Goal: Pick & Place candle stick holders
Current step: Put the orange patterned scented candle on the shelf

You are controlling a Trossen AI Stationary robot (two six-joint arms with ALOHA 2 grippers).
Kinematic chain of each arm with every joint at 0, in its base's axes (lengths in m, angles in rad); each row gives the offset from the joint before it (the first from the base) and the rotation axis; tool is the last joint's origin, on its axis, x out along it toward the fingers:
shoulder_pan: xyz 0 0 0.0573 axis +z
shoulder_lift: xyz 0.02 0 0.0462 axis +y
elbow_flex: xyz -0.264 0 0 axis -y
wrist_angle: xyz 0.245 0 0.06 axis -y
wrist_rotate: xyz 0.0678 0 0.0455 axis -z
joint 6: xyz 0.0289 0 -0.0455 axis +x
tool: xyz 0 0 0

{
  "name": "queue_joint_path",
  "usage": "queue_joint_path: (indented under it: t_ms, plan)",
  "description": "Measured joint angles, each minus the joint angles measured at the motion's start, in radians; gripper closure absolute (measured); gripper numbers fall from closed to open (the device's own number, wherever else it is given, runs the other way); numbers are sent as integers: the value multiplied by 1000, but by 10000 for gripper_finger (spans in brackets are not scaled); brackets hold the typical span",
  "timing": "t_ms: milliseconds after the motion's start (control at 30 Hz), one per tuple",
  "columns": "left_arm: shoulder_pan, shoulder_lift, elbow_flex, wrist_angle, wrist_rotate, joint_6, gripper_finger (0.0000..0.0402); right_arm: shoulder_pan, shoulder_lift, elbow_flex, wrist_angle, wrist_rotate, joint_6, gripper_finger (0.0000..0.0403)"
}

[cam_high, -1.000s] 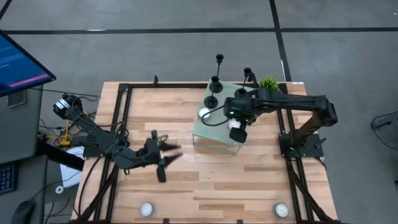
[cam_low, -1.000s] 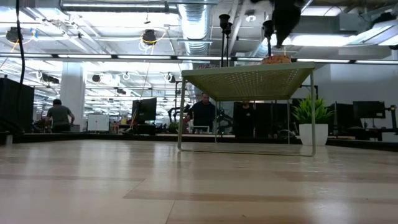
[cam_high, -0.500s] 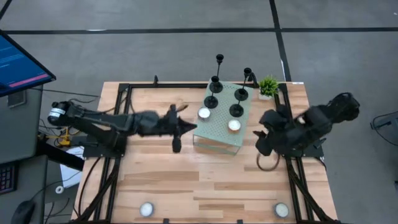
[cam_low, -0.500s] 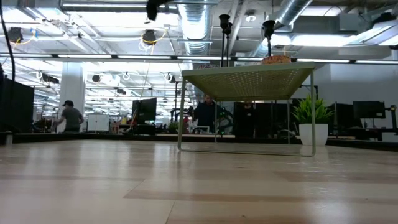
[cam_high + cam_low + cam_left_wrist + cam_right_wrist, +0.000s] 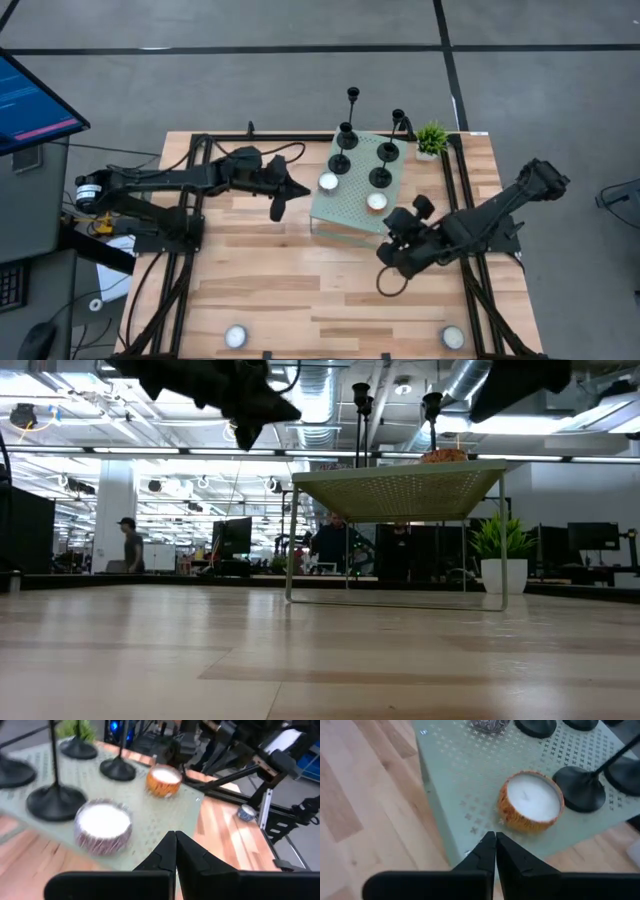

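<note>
Several black candle stick holders (image 5: pixel 381 165) stand by their disc bases on a small pale green perforated stand (image 5: pixel 350 210) at the table's far middle. Their bases show in the left wrist view (image 5: pixel 55 800) and the right wrist view (image 5: pixel 580 787). My left gripper (image 5: pixel 298 190) hovers shut just left of the stand, higher than its top, and points at it. My right gripper (image 5: pixel 384 256) hangs shut off the stand's near right corner and slants down toward it. Neither has anything between its fingers.
Two tealights sit on the stand, one in a purplish cup and one in an orange cup (image 5: pixel 531 800). A small green plant (image 5: pixel 432 135) stands at the stand's far right. Two more tealights (image 5: pixel 236 336) (image 5: pixel 452 338) lie near the table's near edge. People move in the room behind.
My left gripper has swung from the table's near left toward the far side and the stand, and its spread fingers have shut. My right gripper has left its place above the stand, swung out toward the right edge, then dropped toward the stand's near right corner.
</note>
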Motion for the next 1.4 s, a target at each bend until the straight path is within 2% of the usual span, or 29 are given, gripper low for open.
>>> queue_joint_path:
  t_ms: [267,533,633,767,800,1100,1400]
  plan:
    - [2,-15,-46,28,-6,35,400,-104,9,-2,25,-71,-166,401]
    - [10,43,-50,50,-12,89,400,-124,6,-2,3,-71,-176,402]
    - [10,64,-50,50,-101,132,400,-122,8,-2,-2,-71,-164,402]
    - [18,82,-50,56,-292,188,400,-114,8,-2,-2,-71,-159,402]
    - [26,90,-50,58,-314,190,400,-114,8,-2,-3,-71,-157,402]
    - [59,224,-50,213,-268,170,401,-114,8,-2,-25,-72,-142,403]
    - [52,248,-50,249,-235,154,401,-117,9,-2,-63,-71,-140,403]
